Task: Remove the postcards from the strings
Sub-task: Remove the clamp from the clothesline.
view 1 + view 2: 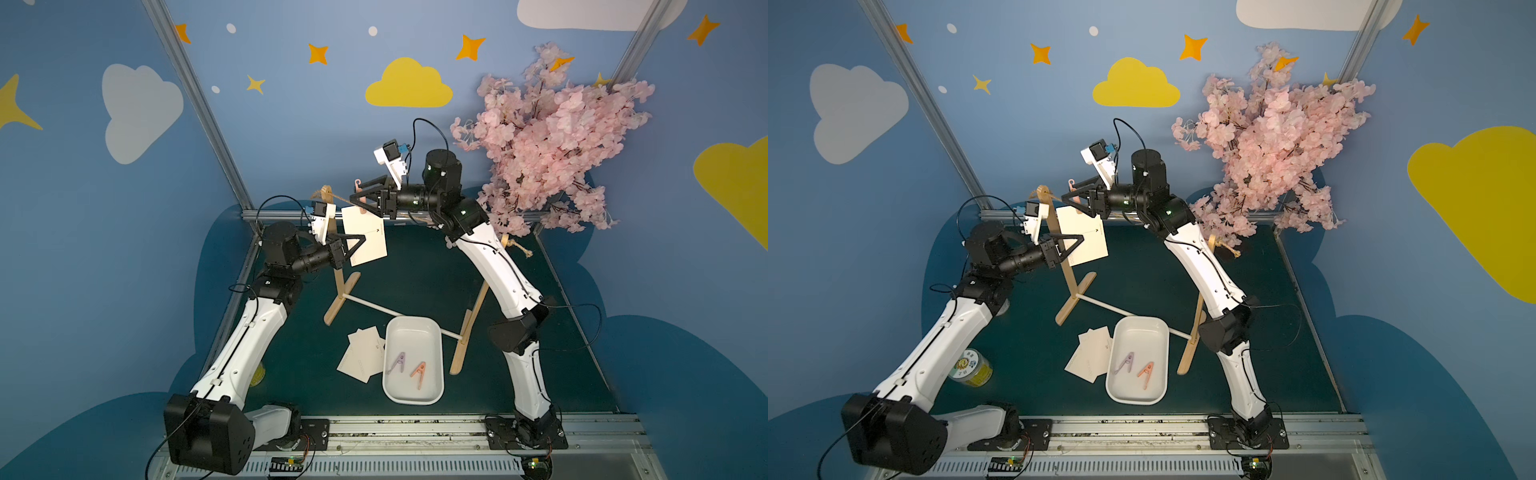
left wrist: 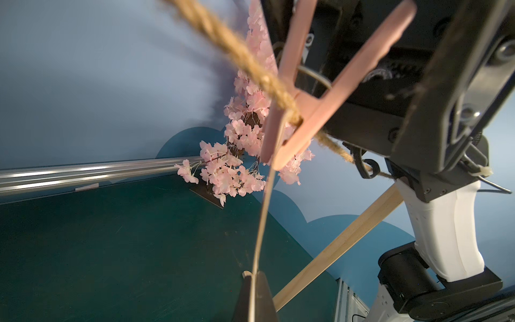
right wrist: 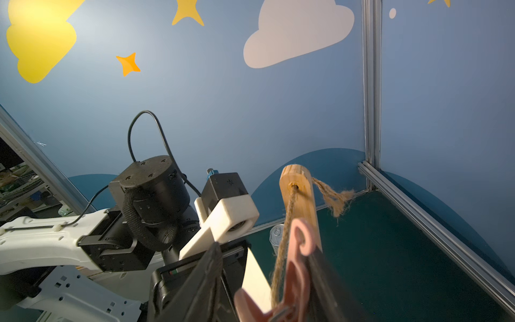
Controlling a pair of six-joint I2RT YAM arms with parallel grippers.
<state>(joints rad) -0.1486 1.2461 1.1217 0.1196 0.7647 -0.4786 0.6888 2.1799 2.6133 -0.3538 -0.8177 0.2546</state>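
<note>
In both top views, left of centre, the left claw [image 1: 362, 240] pinches the hanging card's [image 1: 372, 245] left edge. Just above, a pink peg [image 1: 362, 206] clamps it to the twine [image 1: 336, 198]. The right claw [image 1: 356, 192] straddles the peg; whether it squeezes is unclear. Best squeeze fully, then draw the card down. Its print is unreadable.

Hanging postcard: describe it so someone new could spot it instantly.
Find the light wooden two-post stand; tan jute twine runs between its posts. The white rectangular paper postcard hangs from that twine by a pink plastic clothes peg, pinched by the left gripper. Only it hangs: the other white cards lie flat beside the white rounded tray.
</note>
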